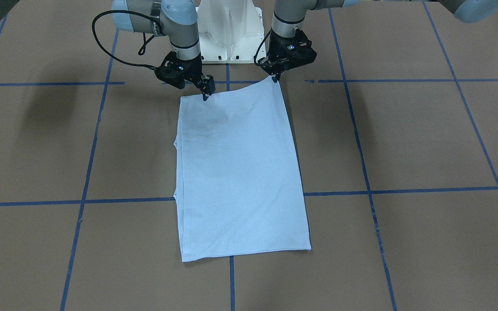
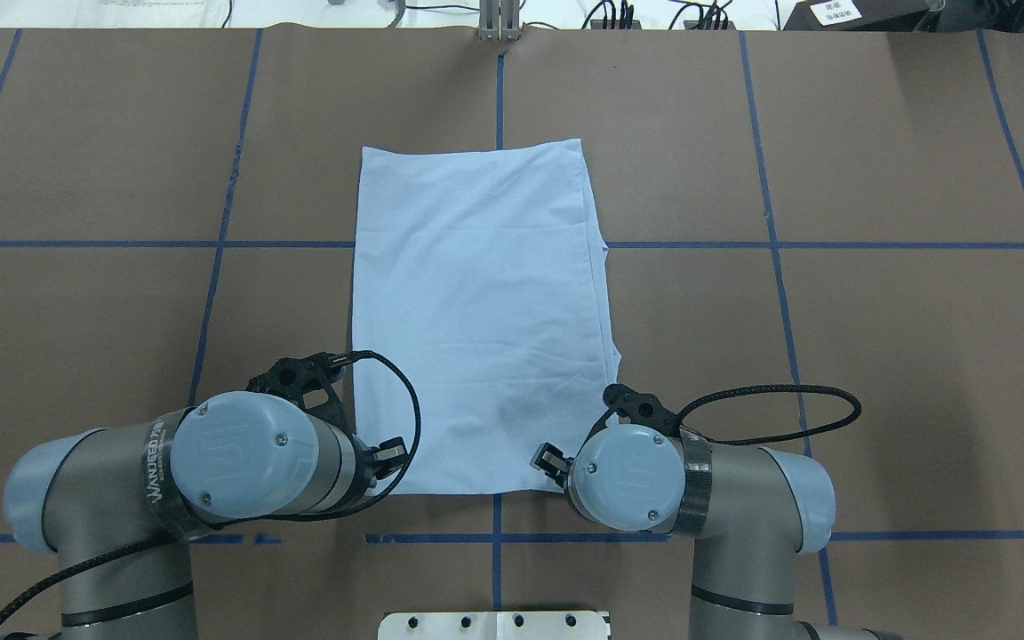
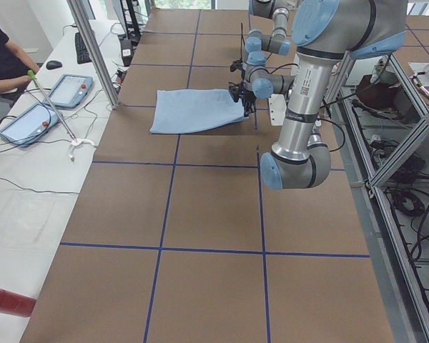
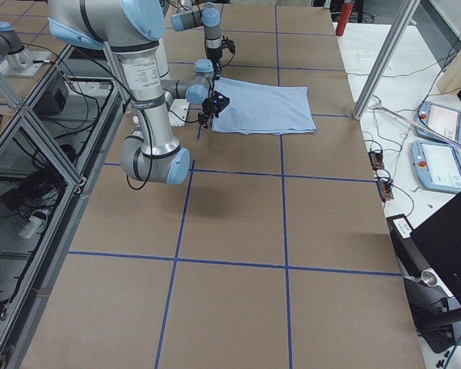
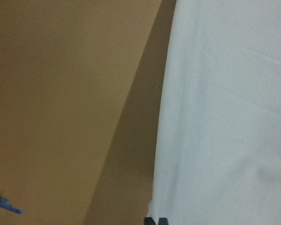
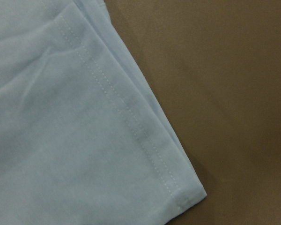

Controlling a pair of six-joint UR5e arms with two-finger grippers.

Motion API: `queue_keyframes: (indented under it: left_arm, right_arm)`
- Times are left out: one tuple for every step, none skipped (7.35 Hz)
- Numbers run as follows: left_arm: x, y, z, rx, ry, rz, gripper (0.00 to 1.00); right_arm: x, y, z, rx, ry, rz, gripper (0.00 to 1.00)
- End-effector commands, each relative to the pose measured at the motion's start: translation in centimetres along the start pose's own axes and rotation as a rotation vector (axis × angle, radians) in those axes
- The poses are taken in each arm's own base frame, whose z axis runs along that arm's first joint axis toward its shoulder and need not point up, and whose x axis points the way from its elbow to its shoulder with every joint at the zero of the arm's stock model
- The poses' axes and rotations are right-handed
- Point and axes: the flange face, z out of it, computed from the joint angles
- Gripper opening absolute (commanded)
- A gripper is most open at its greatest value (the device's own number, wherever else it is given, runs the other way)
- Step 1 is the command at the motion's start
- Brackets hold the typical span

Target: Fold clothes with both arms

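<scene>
**Position.** The light blue T-shirt [image 1: 240,172] is lying at the centre of the front-facing view. It is folded into a long rectangle on the brown table [image 1: 404,142], with one narrow end pointing up toward the robot base.

**Left gripper.** The left gripper [image 1: 276,77] is standing at the upper right corner of the cloth in that view. That corner is rising off the table to meet its tips, and the jaws are appearing closed in a pinch on the fabric. The left wrist view is agreeing: the shirt edge is hanging clear and casting a shadow on the table.

**Right gripper.** The right gripper [image 1: 205,94] is pointing down at the upper left part of the same end, with its tips at the cloth. I cannot tell whether it is gripping or how wide it is standing. In the right wrist view the stitched hem [image 6: 131,117] corner is lying flat, with no fingers showing.

**Handling assessment.** The garment is presenting as light, soft and limp. It is offering no stiffness, so it is likely to sag between two holds, and its layers may slide apart. The soundest holds are appearing to be the two upper corners, each taking all layers together and both rising evenly.
</scene>
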Motion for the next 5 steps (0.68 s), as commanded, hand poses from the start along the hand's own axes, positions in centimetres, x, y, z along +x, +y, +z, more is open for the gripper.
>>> queue_keyframes:
  left_arm:
    - [0.1,0.1,-0.1,-0.001,0.003,0.001,0.0]
    - [0.1,0.0,-0.2,0.0,0.003,0.0,0.0]
    - [0.1,0.0,-0.2,0.0,0.003,0.0,0.0]
    - [0.1,0.0,-0.1,0.0,0.001,0.0,0.0]
    - [0.2,0.1,-0.2,-0.002,0.004,0.001,0.0]
  right_arm:
    - [0.1,0.2,0.4,0.0,0.006,0.001,1.0]
    - [-0.3,-0.1,0.0,0.001,-0.005,0.005,1.0]
    - [-1.1,-0.7,-0.8,0.003,-0.024,0.012,1.0]
    - [-1.2,-0.9,-0.9,0.006,-0.026,0.016,1.0]
    - [-1.0,-1.0,-0.5,0.009,-0.017,0.015,1.0]
